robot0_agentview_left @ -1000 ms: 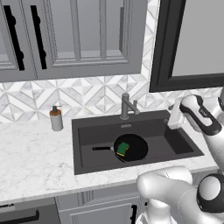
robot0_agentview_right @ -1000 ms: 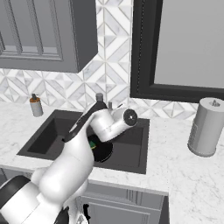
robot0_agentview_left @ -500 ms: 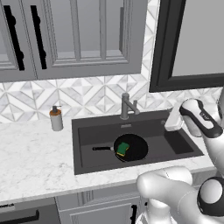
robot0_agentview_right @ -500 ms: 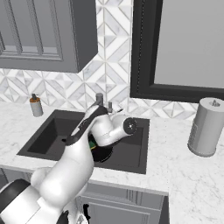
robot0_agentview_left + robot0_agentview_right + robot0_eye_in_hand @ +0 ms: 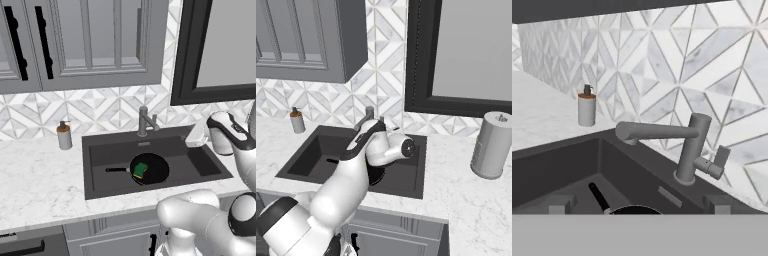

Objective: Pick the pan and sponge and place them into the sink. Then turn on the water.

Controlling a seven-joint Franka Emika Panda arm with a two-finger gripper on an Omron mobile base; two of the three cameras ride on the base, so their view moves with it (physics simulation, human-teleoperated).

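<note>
The arm rises from the near edge and bends over the right half of the sink; its hand hangs above the basin's right end, aimed left toward the faucet. The gripper shows as a pale block at the end of the wrist in the left base view; in the hand view two grey finger tips stand well apart at the bottom — the jaws are spread, with nothing between them.

In the basin lies the pan, flat on the floor a little right of the middle, its thin handle pointing left; the sponge rests inside it, green top up with a yellow edge showing, toward the pan's left side. In the hand view the handle and a sliver of the pan's rim show low in the frame.

Behind the sink's far rim stands the faucet, spout reaching left in the hand view and its side lever jutting to the right; no water runs from it. Further left on the marble counter is a soap dispenser; far right — a grey canister.
</note>
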